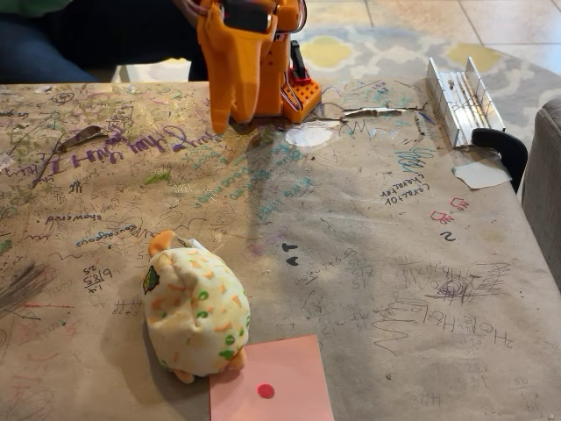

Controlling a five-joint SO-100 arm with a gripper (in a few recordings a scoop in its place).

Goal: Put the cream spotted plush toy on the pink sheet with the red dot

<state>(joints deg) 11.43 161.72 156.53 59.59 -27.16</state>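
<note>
**Plush toy beside the pink sheet, arm folded at the far edge**

In the fixed view, the cream spotted plush toy (195, 314) lies on the brown paper-covered table (368, 263) at the lower left of centre. Its round body shows orange and green spots; 1 orange ear points up-left and an orange foot pokes out at its bottom edge. The toy rests on the table paper itself, with its lower right side touching or just overlapping the top left corner of the pink sheet with the red dot (272, 381). The sheet lies flat at the bottom edge of the picture, and its 1 red dot sits bare, just right of the toy.

The orange arm stands well apart from both, at the far edge of the table. Its gripper (223, 110) hangs tip down, close to the table surface — the fingers look pressed together with nothing between them, though the angle makes this hard to confirm.

The table paper is covered in pen scribbles and handwriting. A metal hinge-like bracket (463, 96) lies at the upper right, next to a black curved piece (501, 147). A person's dark clothing (88, 39) shows behind the table at the top left.
</note>
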